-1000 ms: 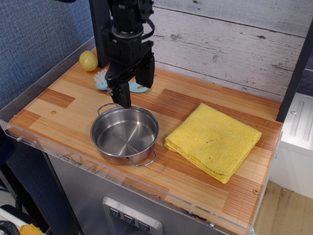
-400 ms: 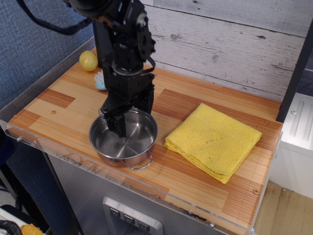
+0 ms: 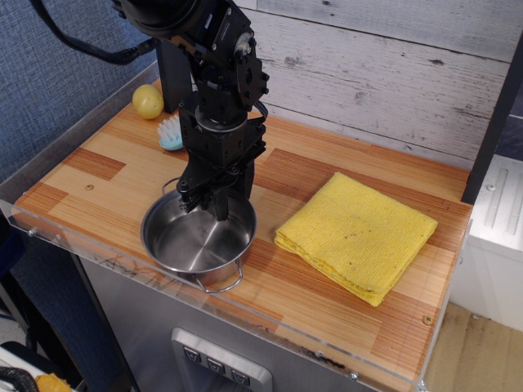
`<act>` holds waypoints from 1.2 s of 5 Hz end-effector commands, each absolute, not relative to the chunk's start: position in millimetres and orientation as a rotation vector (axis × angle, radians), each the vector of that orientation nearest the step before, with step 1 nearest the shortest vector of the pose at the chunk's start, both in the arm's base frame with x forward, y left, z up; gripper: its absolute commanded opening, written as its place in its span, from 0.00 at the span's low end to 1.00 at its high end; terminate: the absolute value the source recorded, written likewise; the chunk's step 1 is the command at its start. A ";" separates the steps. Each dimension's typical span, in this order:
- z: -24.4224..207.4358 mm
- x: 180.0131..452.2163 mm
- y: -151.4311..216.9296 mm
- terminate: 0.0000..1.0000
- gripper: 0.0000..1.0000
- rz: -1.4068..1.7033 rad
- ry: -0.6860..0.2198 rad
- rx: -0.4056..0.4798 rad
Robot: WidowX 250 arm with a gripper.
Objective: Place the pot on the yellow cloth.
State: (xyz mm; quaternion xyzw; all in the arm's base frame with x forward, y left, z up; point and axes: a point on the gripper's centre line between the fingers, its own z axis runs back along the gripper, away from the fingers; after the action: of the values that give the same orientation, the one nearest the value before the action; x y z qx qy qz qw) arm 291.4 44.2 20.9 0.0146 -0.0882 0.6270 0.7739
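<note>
At the upper left of the frame we see a small yellow ball (image 3: 148,101) lying by the back edge of the wooden surface (image 3: 106,167), and just right of it a pale blue brush (image 3: 170,134) shows partly from behind the arm. Neither belongs to the task, and both lie well clear of the path we expect the pot to take.

Lower, left of centre, the pot (image 3: 198,242) stands close to the front edge of the surface, mouth up and empty. Being round, it has no long axis of its own; what gives it direction is its pair of wire loop handles, one toward the upper left behind the arm, one toward the lower right at the front rim, so the handle line runs diagonally across the frame.

We see the claw (image 3: 208,198) reaching down at the pot's far rim, its dark fingers (image 3: 221,204) at the wall there. It looks to us placed to pinch the rim, one finger inside and one outside, yet we cannot tell whether it is clamped on the steel or merely straddling it. We judge a rim grip is chosen because the wall is thin and the loops are awkward to catch.

At the right, the yellow cloth (image 3: 357,235) lies folded flat, well apart from the pot, turned so its corners point up and down the frame.
</note>
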 end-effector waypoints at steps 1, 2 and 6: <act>44.9 296.4 53.8 0.00 0.00 1.364 -0.277 0.000; 47.9 296.4 61.7 0.00 0.00 1.369 -0.285 0.013; 118.8 340.4 95.6 0.00 0.00 1.393 -0.457 0.020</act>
State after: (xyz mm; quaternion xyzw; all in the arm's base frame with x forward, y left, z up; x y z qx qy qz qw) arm 340.1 92.7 97.2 0.0180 -0.1833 0.6401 0.7459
